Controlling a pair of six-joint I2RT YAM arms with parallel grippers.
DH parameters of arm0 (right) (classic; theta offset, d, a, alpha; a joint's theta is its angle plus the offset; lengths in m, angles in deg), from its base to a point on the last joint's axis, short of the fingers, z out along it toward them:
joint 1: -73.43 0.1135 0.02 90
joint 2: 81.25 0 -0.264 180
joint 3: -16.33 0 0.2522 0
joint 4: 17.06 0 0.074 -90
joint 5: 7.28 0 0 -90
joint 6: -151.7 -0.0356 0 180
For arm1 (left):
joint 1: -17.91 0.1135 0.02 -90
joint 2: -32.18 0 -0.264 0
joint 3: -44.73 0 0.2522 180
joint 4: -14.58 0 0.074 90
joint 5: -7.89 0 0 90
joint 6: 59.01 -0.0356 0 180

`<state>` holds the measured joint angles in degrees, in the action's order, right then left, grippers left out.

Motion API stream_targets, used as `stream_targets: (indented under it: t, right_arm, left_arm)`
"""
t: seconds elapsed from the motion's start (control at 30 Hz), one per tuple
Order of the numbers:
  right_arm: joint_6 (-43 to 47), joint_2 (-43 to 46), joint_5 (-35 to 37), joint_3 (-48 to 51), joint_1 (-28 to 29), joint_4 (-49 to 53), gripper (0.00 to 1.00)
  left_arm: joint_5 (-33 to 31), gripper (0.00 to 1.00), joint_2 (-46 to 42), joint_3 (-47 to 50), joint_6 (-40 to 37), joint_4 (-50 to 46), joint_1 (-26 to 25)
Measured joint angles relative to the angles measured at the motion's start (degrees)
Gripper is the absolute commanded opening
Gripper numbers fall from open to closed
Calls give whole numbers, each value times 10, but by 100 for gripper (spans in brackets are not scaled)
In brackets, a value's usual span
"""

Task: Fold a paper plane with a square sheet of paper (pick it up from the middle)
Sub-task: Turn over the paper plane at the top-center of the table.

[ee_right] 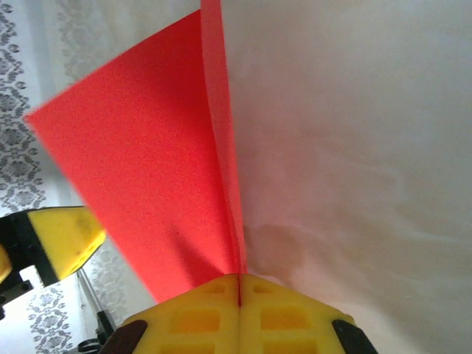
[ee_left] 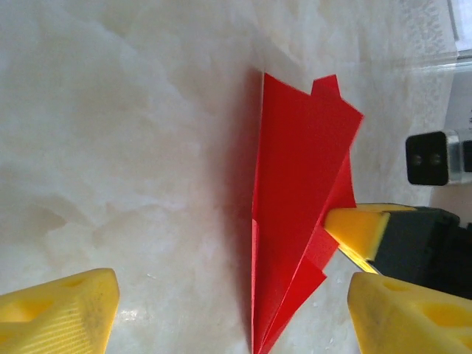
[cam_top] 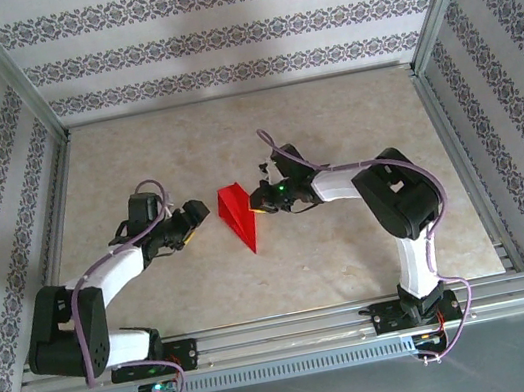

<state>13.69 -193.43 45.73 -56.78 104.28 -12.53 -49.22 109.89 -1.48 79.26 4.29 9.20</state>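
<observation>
The square sheet of paper (cam_top: 237, 216) is bright red and folded into a narrow pointed dart, its tip toward the near edge. It stands on edge on the table, one flap raised. My right gripper (cam_top: 260, 198) is shut on its right side; in the right wrist view the yellow fingers (ee_right: 199, 317) pinch the paper's (ee_right: 147, 169) crease. My left gripper (cam_top: 194, 215) hovers just left of the paper, open. In the left wrist view the paper (ee_left: 295, 199) sits between the left gripper's (ee_left: 232, 295) wide-apart fingertips, touching neither. The right gripper's fingertip (ee_left: 358, 228) presses the paper's right edge.
A beige marble-patterned table (cam_top: 330, 123) is framed by aluminium rails (cam_top: 266, 335) and patterned walls (cam_top: 213, 32) on three sides. Both arms' bases sit at the near edge.
</observation>
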Motion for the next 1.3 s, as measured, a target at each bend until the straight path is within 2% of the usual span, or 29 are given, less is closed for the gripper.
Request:
stream_targets:
  t: [0.17,0.37,0.73,1.13,1.3]
  right_arm:
    - [0,0,0,19,-5,-5,2]
    - [0,0,0,21,-7,-7,3]
    - [3,0,1,21,-7,-7,3]
    - [5,0,3,21,-7,-3,3]
    - [4,0,7,22,-10,-3,8]
  left_arm:
    - [15,69,21,0,18,33,-23]
    - [27,66,55,0,32,63,-59]
    - [29,44,136,-50,44,68,-107]
    - [-9,17,170,-107,44,29,-108]
    - [-25,7,177,-111,40,8,-108]
